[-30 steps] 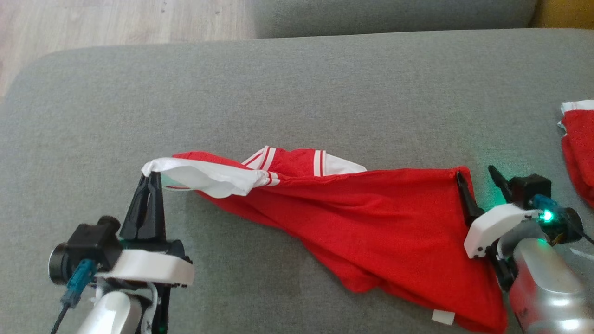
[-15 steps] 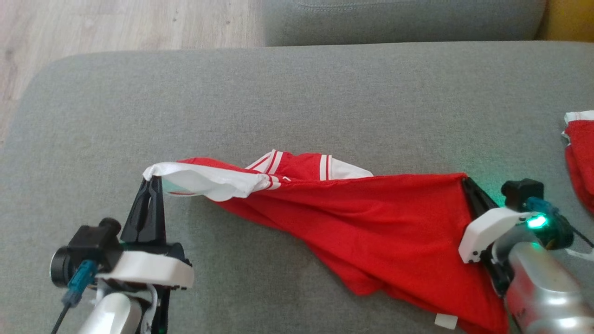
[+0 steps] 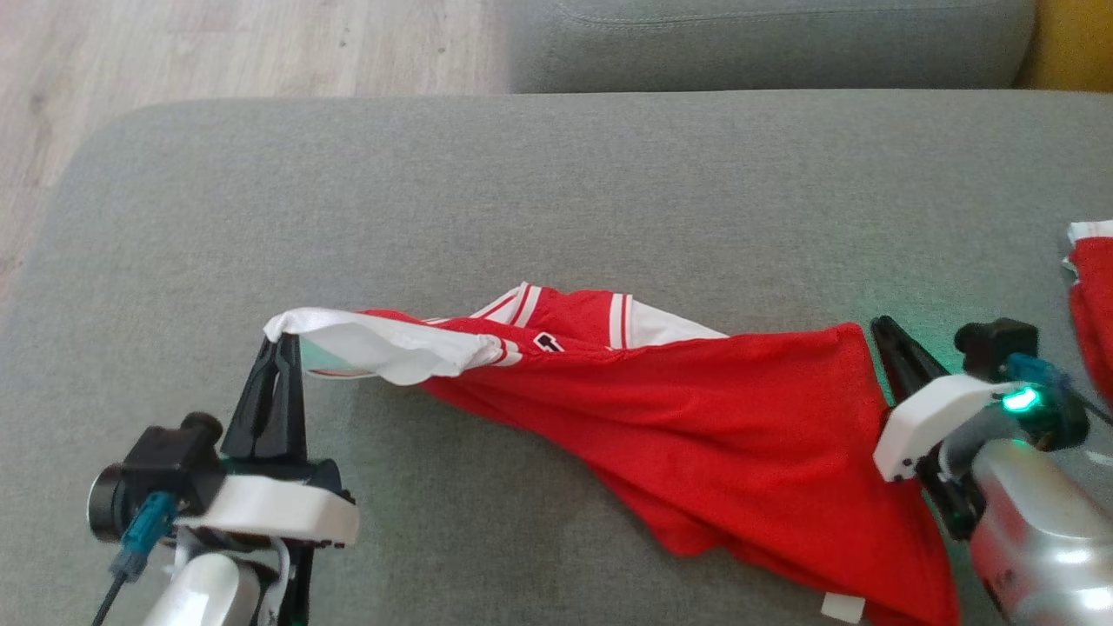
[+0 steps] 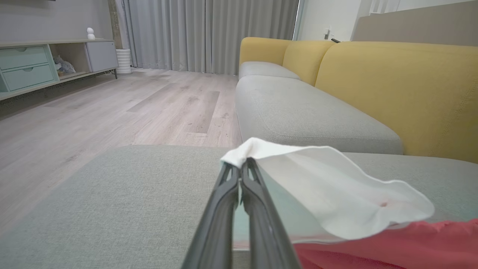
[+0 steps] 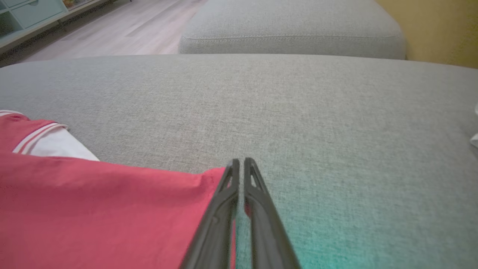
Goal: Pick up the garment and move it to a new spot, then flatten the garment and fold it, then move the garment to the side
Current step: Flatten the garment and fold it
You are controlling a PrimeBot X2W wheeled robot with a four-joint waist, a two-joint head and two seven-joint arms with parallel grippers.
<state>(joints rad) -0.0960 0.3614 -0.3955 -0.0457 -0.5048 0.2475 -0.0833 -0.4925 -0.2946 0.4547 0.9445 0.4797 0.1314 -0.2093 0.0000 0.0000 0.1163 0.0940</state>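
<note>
**Garment Held at One Corner Across the Sofa Seat**

The left hand (image 3: 280,341) is clenched on the white corner of the garment (image 3: 696,435) and holds it clear of the sofa seat (image 3: 556,191). The right hand (image 3: 880,329) is shut just beside the opposite red corner; the right wrist view shows red cloth to the left of its fingers. The cloth spans the seat's near half, probably for flattening. Open room lies toward the far edge and the far left corner. A second red item (image 3: 1094,296) lies at the right edge, so room there is limited.
</note>
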